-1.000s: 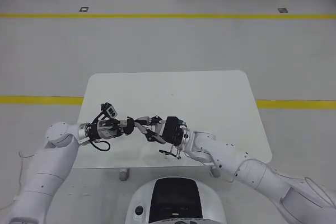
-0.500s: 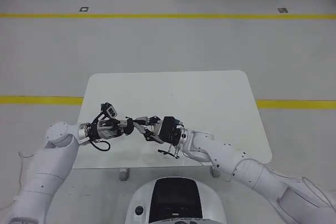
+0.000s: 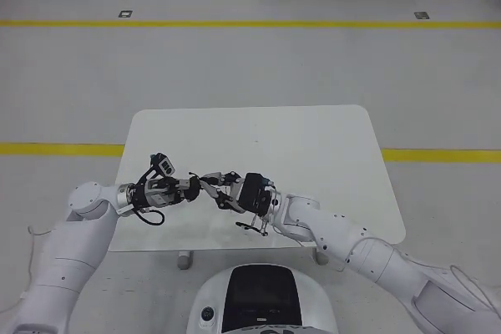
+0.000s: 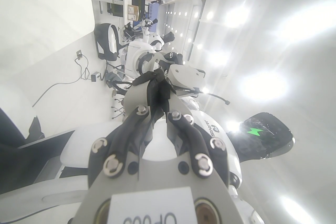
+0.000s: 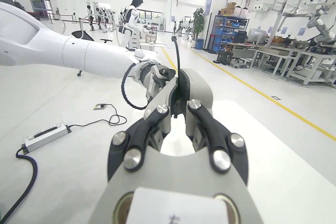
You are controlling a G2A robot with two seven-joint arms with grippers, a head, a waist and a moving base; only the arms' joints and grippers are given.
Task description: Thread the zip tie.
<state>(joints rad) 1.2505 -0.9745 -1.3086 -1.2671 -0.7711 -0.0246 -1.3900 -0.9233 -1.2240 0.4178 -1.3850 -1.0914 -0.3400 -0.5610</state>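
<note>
Threading step, mid-air over the surface (image 3: 317, 142).
Left pincer (image 4: 157, 89) and right pincer (image 5: 179, 89) both pinch the zip tie (image 5: 177, 59); next likely needs tip-to-head alignment.

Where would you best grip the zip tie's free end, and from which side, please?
Probably the zip tie just below its tip, pinched from the side: the thin strap sticks out straight and bare beyond the right pincer.

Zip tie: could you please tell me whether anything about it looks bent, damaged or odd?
Nothing looks damaged. The zip tie pokes out from the shut right gripper, bowing slightly. In the left gripper the strap looks bunched or folded; I cannot tell how.
</note>
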